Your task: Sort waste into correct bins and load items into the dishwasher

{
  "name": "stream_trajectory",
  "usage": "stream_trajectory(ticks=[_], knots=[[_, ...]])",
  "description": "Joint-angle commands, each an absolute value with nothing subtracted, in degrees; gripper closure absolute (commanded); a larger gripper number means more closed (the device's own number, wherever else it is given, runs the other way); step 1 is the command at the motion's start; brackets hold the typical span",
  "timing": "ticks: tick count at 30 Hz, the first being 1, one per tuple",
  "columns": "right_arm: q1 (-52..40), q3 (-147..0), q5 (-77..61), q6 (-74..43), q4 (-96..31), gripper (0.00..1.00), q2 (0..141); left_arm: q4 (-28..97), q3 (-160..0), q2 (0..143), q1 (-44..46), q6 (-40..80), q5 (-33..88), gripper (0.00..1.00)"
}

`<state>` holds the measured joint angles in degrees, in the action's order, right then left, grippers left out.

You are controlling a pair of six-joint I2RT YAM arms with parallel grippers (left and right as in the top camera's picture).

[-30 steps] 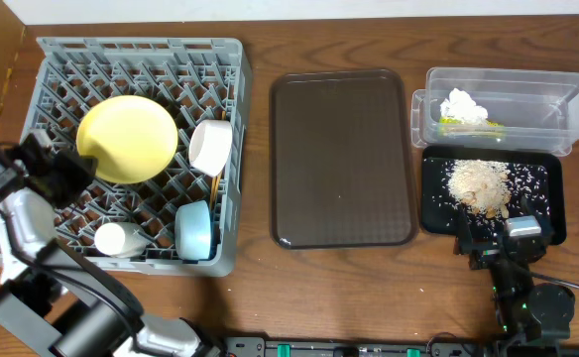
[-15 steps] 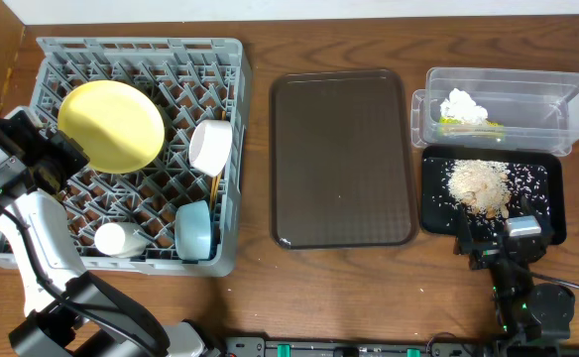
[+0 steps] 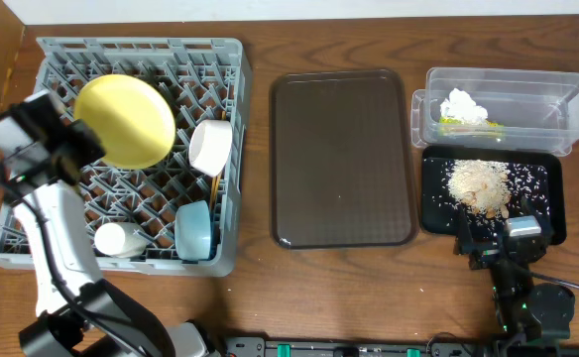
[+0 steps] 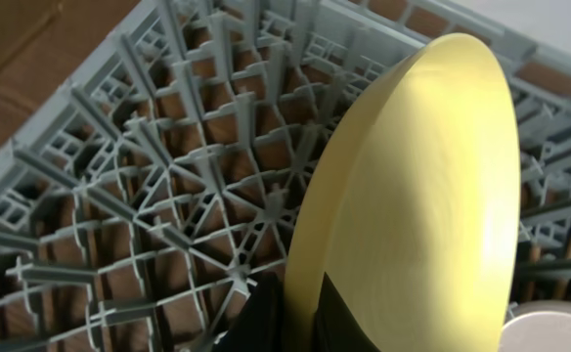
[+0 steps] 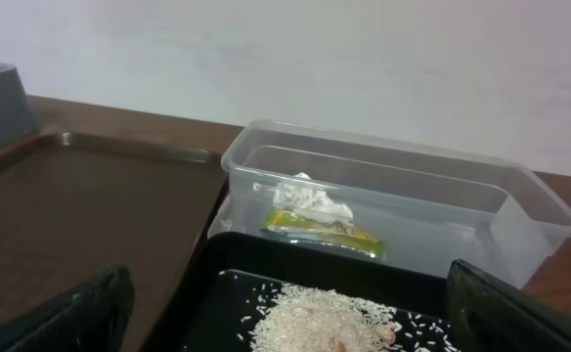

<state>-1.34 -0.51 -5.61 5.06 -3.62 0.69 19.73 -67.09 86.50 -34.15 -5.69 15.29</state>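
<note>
Our left claw (image 4: pixel 300 311), pinched narrow on the rim of the yellow plate (image 4: pixel 413 215), has carried it, tilted just ahead of the claw, further over the grey rack (image 4: pixel 119 196) beneath, so we judge slotting comes next

my left end effector (image 4: pixel 300 311), arm stretched forward, pinches the plate (image 4: pixel 413 205) by its rim; my right end effector (image 3: pixel 494 238) sits low and near, fingers (image 5: pixel 85 311) spread wide.

No text, label, brand or number is legible in any view. The green-and-orange wrapper (image 5: pixel 323 233) inside the clear plastic rectangular tub (image 5: pixel 520 220) shows only blurred colour, nothing readable.
</note>
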Motion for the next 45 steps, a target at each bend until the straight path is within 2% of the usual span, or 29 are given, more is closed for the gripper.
stream_trajectory(ticks=[1, 6, 10, 23, 26, 27, 29, 31, 37, 45], knots=[[-1.1, -0.3, -5.8, 5.7, -3.7, 0.01, 0.4, 20.1, -67.4, 84.8, -28.7, -9.8, 4.5, 0.92], [-1.1, -0.3, -5.8, 5.7, -3.7, 0.01, 0.4, 20.5, -67.4, 84.8, -22.0, -11.2, -8.4, 0.92], [-1.1, -0.3, -5.9, 5.7, -3.7, 0.01, 0.4, 20.4, -67.4, 84.8, -19.2, -12.0, -14.0, 0.92], [-1.1, -0.3, -5.8, 5.7, -3.7, 0.01, 0.4, 20.3, -67.4, 84.8, -19.2, -11.7, -22.0, 0.92], [-1.1, -0.3, -5.8, 5.7, -3.7, 0.01, 0.4, 21.3, -67.4, 84.8, -19.2, -7.2, -21.6, 0.92], [-1.1, -0.3, -5.8, 5.7, -3.7, 0.01, 0.4, 22.0, -67.4, 84.8, -19.2, -5.1, -21.0, 0.85], [-1.1, -0.3, -5.8, 5.7, -3.7, 0.01, 0.4, 23.7, -67.4, 84.8, -19.8, -0.9, -17.9, 0.54], [-1.1, -0.3, -5.9, 5.7, -3.7, 0.01, 0.4, 26.2, -67.4, 84.8, -20.9, 3.4, -12.4, 0.42], [-1.1, -0.3, -5.9, 5.7, -3.7, 0.01, 0.4, 34.7, -67.4, 84.9, -26.7, 16.1, 5.7, 0.40], [-1.1, -0.3, -5.9, 5.7, -3.7, 0.01, 0.4, 39.4, -66.8, 86.2, -28.8, 23.5, 10.2, 0.36]])
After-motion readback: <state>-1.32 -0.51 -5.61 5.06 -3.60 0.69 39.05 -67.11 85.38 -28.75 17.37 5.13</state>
